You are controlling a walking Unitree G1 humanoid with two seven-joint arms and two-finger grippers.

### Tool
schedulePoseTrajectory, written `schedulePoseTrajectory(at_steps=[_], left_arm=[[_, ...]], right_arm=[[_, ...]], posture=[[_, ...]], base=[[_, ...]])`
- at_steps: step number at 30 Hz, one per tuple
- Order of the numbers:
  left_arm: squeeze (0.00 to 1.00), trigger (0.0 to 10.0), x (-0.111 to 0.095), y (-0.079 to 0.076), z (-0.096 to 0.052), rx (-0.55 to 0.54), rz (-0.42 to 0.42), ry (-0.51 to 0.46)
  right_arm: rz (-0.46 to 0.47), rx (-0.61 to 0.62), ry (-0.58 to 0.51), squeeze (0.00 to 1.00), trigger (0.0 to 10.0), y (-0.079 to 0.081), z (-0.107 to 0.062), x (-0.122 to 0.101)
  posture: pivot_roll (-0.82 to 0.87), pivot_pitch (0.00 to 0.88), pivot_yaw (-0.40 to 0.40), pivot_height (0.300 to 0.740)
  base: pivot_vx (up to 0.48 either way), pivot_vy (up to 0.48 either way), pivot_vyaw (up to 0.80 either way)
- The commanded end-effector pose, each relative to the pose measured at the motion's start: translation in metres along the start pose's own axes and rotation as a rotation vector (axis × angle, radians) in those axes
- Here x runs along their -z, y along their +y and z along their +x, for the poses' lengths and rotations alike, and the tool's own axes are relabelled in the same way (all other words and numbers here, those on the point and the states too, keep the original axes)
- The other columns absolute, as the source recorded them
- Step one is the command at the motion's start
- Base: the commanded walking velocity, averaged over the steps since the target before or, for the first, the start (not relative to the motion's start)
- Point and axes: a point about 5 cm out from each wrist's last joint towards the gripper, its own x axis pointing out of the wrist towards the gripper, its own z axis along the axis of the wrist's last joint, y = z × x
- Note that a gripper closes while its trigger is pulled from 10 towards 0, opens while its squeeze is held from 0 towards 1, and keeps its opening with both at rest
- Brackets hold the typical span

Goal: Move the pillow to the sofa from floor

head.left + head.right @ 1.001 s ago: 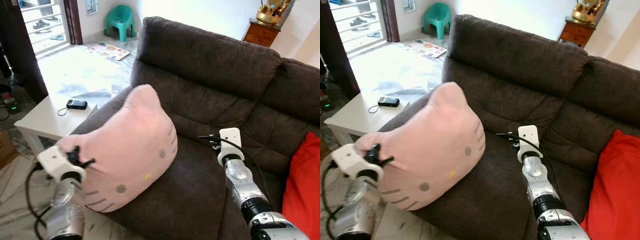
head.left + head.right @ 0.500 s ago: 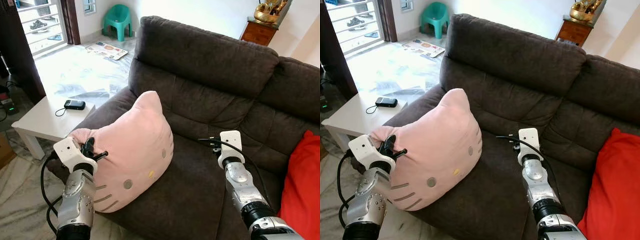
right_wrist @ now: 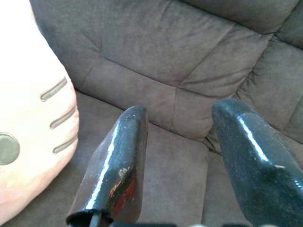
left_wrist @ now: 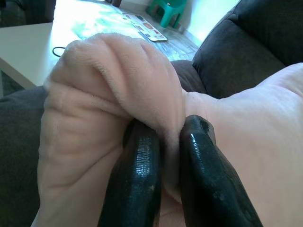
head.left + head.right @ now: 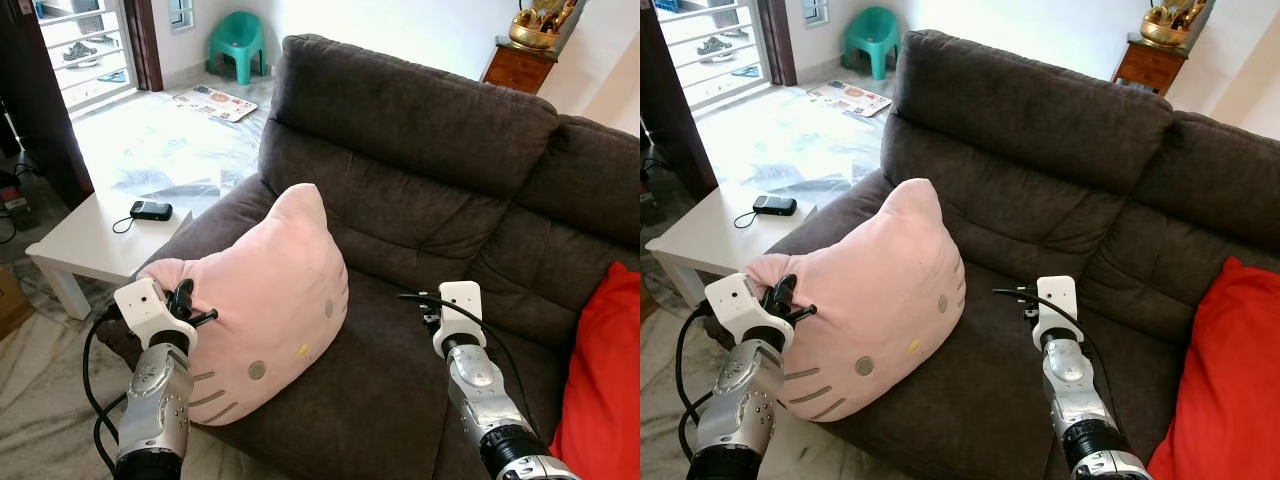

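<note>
Left wrist view: left end effector (image 4: 163, 156) pinches pillow (image 5: 265, 300) edge on sofa (image 5: 420, 150).

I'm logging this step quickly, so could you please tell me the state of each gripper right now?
Left gripper: shut on a fold of the pink cat-face pillow.
Right gripper: open, holding nothing, above the brown sofa seat.

Bare seat cushion (image 5: 400, 370) lies open between pillow (image 5: 270, 300) and red cushion (image 5: 605, 370).
</note>
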Motion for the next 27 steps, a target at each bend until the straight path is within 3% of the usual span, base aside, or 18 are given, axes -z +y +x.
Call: schedulePoseTrajectory(at_steps=[1,7,17,27], left_arm=[[1.00,10.0,0.001,-0.006,0.001,0.015,0.034,-0.002],[1.00,10.0,-0.007,-0.012,0.003,0.038,0.094,-0.046],[1.00,10.0,-0.024,-0.025,0.002,0.070,0.139,-0.128],[1.00,10.0,-0.027,-0.037,-0.002,0.107,0.160,-0.155]], right_arm=[[0.034,0.022,-0.020,0.00,10.0,-0.005,0.000,-0.002],[0.035,0.015,-0.023,0.00,10.0,-0.005,0.000,-0.003],[0.044,-0.002,-0.029,0.00,10.0,-0.002,0.000,-0.004],[0.049,-0.003,-0.029,0.00,10.0,-0.002,0.000,-0.004]], posture=[[0.14,0.000,-0.151,0.740],[0.15,0.000,-0.152,0.740],[0.15,0.000,-0.148,0.740],[0.15,0.000,-0.143,0.740]], base=[[0.000,0.000,0.00],[0.000,0.000,0.00],[0.000,0.000,0.00],[0.000,0.000,0.00]])
